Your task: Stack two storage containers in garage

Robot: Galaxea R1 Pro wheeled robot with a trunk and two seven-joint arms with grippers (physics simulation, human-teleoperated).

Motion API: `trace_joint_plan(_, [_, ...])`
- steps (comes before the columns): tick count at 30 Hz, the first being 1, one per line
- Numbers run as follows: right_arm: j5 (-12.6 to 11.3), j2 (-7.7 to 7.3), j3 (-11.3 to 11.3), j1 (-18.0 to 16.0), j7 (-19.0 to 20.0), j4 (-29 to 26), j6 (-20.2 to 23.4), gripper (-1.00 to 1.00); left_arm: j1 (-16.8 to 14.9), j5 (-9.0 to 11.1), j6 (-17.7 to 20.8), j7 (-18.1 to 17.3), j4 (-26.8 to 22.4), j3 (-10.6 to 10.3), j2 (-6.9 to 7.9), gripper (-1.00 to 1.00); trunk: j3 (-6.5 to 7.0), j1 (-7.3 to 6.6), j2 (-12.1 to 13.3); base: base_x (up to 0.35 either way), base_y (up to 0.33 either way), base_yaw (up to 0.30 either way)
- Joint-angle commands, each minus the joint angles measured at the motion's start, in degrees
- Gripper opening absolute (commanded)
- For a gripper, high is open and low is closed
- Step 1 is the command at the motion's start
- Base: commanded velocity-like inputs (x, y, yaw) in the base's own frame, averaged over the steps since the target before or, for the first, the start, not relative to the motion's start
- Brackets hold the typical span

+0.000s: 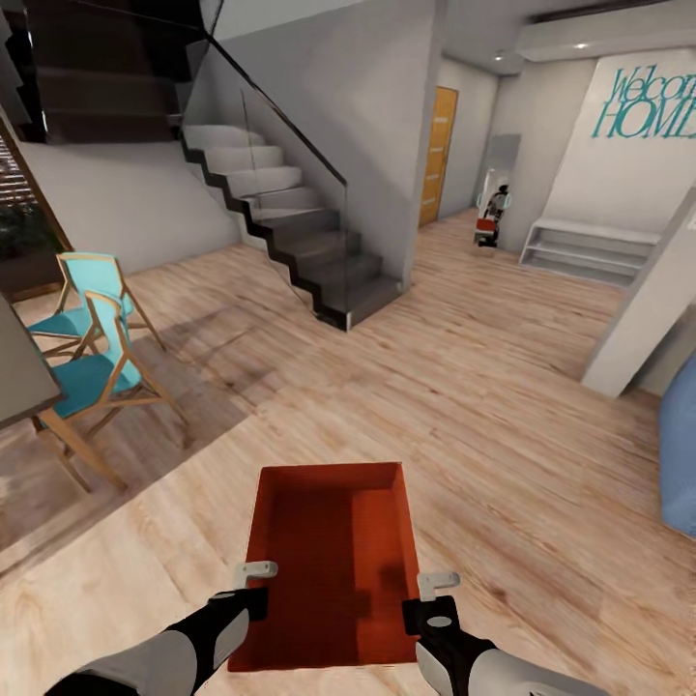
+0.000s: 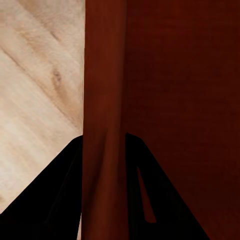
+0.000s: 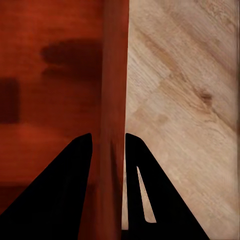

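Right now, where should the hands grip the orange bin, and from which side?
Grip the storage container by its long thin side walls, one hand per wall, fingers straddling the rim from above. The left hand and right hand already clamp those walls; it is shallow, open-topped, and too wide for one hand.

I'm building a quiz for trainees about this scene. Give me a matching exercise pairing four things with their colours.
Things:
1. storage container
2. chairs
3. door
4. floor

Colours:
A. light wood planks
B. orange-red
C. turquoise seats
D. yellow-orange

Pairs: 1-B, 2-C, 3-D, 4-A
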Motion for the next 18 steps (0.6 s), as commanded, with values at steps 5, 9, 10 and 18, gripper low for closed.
trace_joint_plan(5, [0.4, 0.01, -0.5, -0.1, -0.8, -0.1, -1.3, -1.0, 0.0, 2.1, 0.5, 0.8, -0.1, 4.1, 0.63, -1.0, -0.08, 0.05, -0.1, 0.323, 0.0, -0.25])
trace_joint_plan(9, [0.4, -0.01, -0.5, -0.1, -0.8, -0.1, -1.3, -1.0, 0.0, 2.1, 0.5, 0.8, -0.1, 4.1, 0.63, -1.0, -0.08, 0.05, -0.1, 0.323, 0.0, -0.206])
trace_joint_plan(10, [0.4, -0.03, -0.6, -0.1, -0.8, -0.1, -1.3, -1.0, 0.0, 2.1, 0.5, 0.8, 0.0, 4.1, 0.63, -1.0, -0.08, 0.05, -0.1, 0.323, 0.0, -0.075])
trace_joint_plan(18, [0.4, 0.01, -0.5, -0.1, -0.8, -0.1, -1.3, -1.0, 0.0, 2.1, 0.5, 0.8, -0.1, 4.1, 0.63, -1.0, -0.08, 0.05, -0.1, 0.323, 0.0, -0.011])
